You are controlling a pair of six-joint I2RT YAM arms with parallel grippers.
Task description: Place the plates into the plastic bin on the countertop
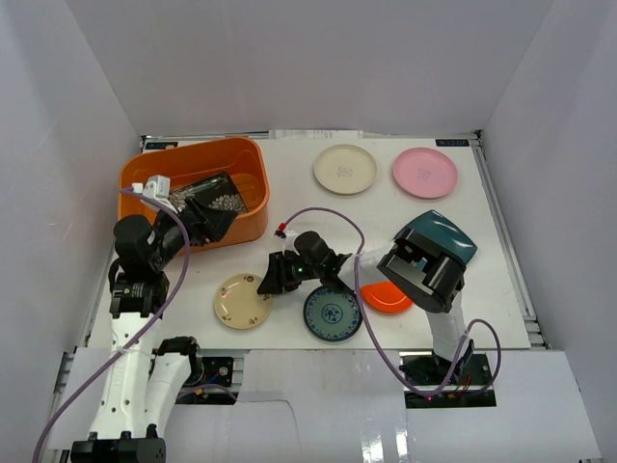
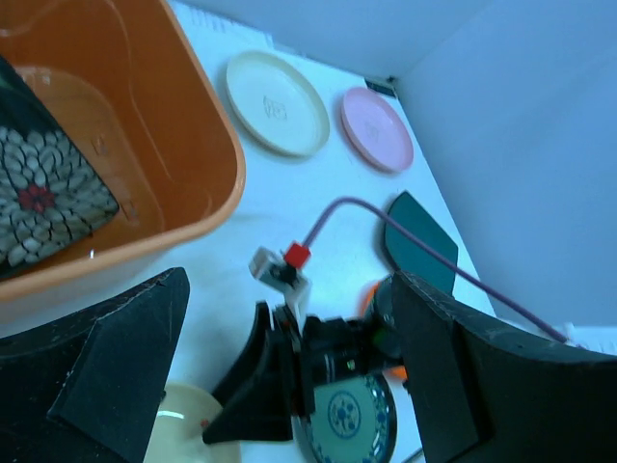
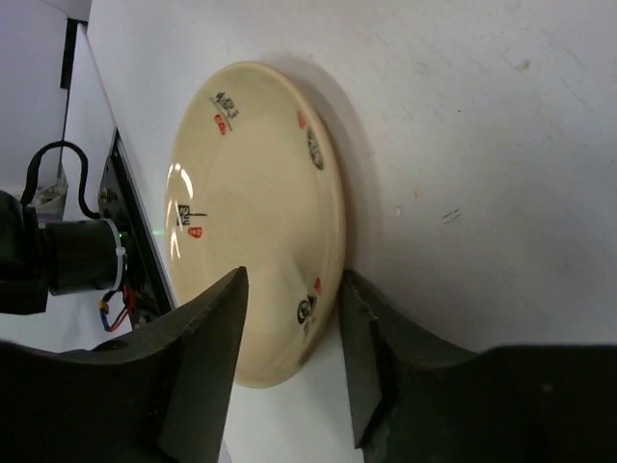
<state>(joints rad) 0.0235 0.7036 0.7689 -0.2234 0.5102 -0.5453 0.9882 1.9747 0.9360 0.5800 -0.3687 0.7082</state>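
Straddling the rim of the beige plate (image 3: 255, 222) near the front edge of the counter (image 1: 289, 183) with right gripper (image 3: 294, 289) half shut, hold unconfirmable, left gripper (image 2: 284, 299) gaping by the bin (image 1: 193, 148), risking a shallow pinch that slips on lifting.

White walls (image 1: 318, 58) stand beside a metal rail (image 1: 503, 231).

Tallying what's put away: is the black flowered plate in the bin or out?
In. The black flowered plate sits inside the orange bin, enclosed by its walls in the overhead and left wrist views.
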